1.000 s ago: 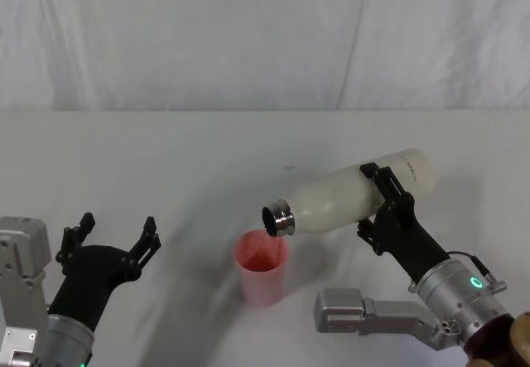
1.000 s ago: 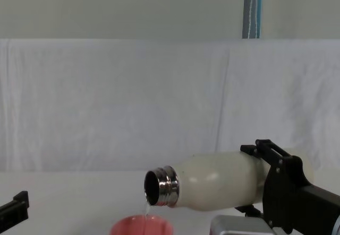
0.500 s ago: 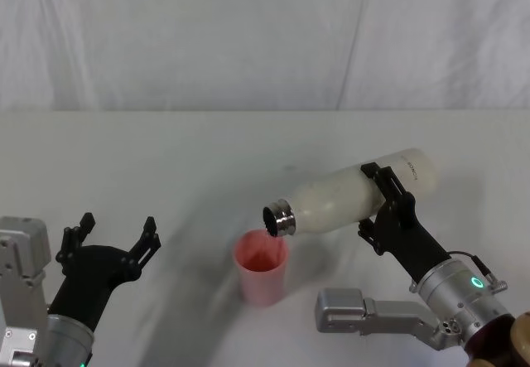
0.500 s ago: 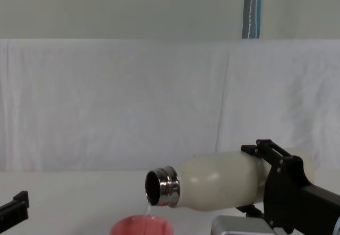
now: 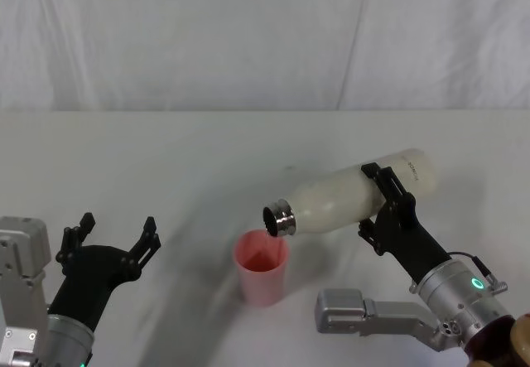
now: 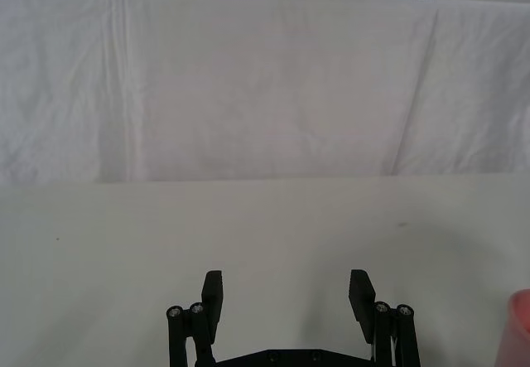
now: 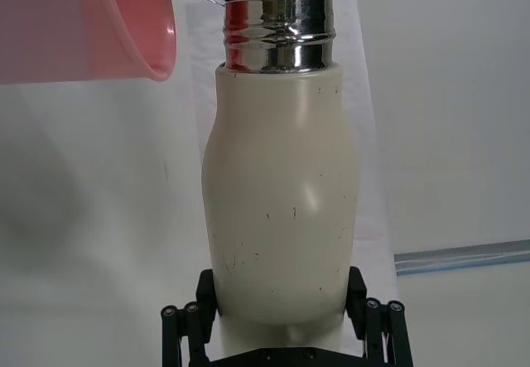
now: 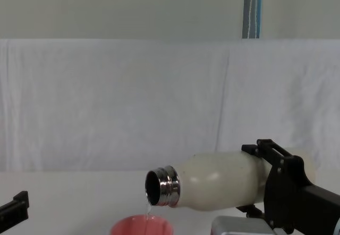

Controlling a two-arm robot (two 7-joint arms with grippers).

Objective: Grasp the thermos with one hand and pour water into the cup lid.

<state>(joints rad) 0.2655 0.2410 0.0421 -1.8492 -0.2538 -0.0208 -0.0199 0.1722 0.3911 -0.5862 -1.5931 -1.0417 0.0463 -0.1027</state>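
Note:
The cream-white thermos lies tilted almost level above the table, its steel neck pointing down-left. My right gripper is shut on its lower body, a finger on each side. A thin stream of water runs from the neck into the salmon-pink cup lid, which stands upright just below the mouth and shows beside the neck in the right wrist view. My left gripper rests open near the table's front left, nothing between its fingers.
A white cloth hangs as a backdrop behind the table. The pink cup's edge shows at the side of the left wrist view. A grey arm segment lies low to the right of the cup.
Hardly anything: the thermos neck has stayed in place while water keeps trickling into the cup lid. The left arm has not moved.

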